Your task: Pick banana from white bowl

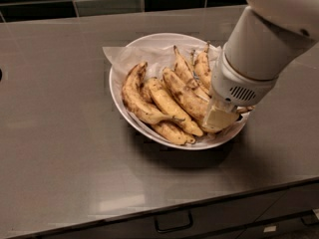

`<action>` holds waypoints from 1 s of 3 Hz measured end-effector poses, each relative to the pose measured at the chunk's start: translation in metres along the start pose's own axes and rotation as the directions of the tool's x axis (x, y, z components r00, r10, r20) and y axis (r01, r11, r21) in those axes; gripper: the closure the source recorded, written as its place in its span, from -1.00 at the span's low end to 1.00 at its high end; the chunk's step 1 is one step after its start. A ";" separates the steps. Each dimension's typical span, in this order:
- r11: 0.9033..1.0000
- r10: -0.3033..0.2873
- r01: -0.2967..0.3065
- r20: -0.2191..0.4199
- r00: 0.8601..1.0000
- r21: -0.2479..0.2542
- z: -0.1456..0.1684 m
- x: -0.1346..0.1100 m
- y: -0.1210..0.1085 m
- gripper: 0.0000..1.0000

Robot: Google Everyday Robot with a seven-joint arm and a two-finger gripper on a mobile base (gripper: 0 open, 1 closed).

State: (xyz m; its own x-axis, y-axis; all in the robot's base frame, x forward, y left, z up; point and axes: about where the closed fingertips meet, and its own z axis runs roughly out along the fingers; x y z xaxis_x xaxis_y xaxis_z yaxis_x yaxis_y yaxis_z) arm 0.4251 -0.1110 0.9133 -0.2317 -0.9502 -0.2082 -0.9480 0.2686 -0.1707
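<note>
Lighting is dim and warm, coming from overhead. The gripper (219, 117) hangs low over the near right rim of the white bowl (116, 99). A dark shadow lies on the counter (60, 133) directly in front of the gripper. A pale reflection sits well to its front left. The tiles (109, 6) behind it are dark.

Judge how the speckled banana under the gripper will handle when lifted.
The banana at the gripper, over the right side of the bowl, is brown-speckled, so probably soft and easily bruised. It lies against other bananas, so lifting may nudge them. The crumpled paper under it might shift too.
</note>
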 end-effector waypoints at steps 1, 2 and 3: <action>1.000 -0.001 0.001 0.001 1.000 0.000 -0.001 0.000 0.000 1.00; 0.999 -0.053 0.054 0.063 0.997 -0.005 -0.015 -0.002 0.001 1.00; 0.988 -0.148 0.151 0.192 0.970 -0.005 -0.048 -0.004 0.003 1.00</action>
State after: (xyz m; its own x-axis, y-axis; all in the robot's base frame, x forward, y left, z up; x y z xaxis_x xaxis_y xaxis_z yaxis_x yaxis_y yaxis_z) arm 0.4127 -0.1135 0.9601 -0.0430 -0.9313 -0.3617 -0.9733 0.1208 -0.1953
